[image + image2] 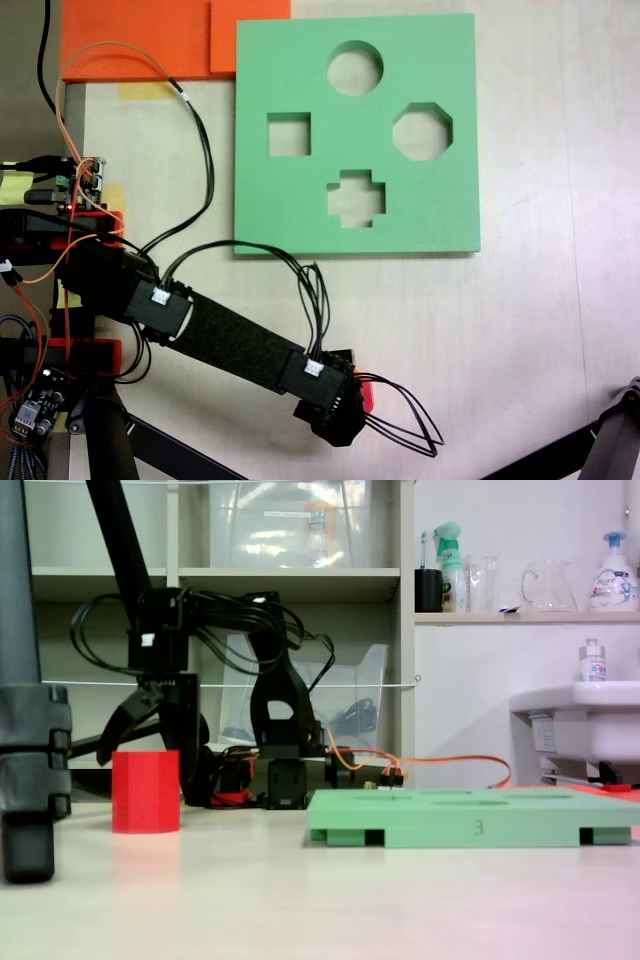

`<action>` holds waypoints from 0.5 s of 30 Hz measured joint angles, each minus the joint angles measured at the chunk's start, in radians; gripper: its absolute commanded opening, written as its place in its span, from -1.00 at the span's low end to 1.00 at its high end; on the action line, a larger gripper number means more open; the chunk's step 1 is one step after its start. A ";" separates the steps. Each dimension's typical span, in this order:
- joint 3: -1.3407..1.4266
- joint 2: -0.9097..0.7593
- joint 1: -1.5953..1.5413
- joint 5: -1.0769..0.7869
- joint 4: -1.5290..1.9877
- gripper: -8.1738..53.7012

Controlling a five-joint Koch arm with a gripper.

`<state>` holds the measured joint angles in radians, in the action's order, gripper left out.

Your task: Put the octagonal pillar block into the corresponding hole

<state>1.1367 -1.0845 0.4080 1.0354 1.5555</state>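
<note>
A fixed view from above gives me the green foam board [300,215] lying flat on the pale table [540,340], its four cut-outs all empty — round, square, cross and, toward the right, the corresponding hole [422,131] with its eight sides. So nothing is placed yet; the whole carry and insertion is left, as I judge it.

My arm [225,345] reaches out below the board, well apart from that hole. In the low fixed view the gripper [150,738] hangs over the octagonal pillar block [146,791], jaws partly open and straddling its top, one dark finger [128,715] to the left, the other behind. I hold nothing so far.

The block stands upright on the table, left of the board — bright red, matte, faceted sides, flat top. From above, just a red sliver [366,394] peeks past the wrist.
</note>
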 measured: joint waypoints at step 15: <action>0.080 -0.110 -0.098 0.104 -0.006 0.01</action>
<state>1.2164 -1.1950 0.3099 1.1397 1.5493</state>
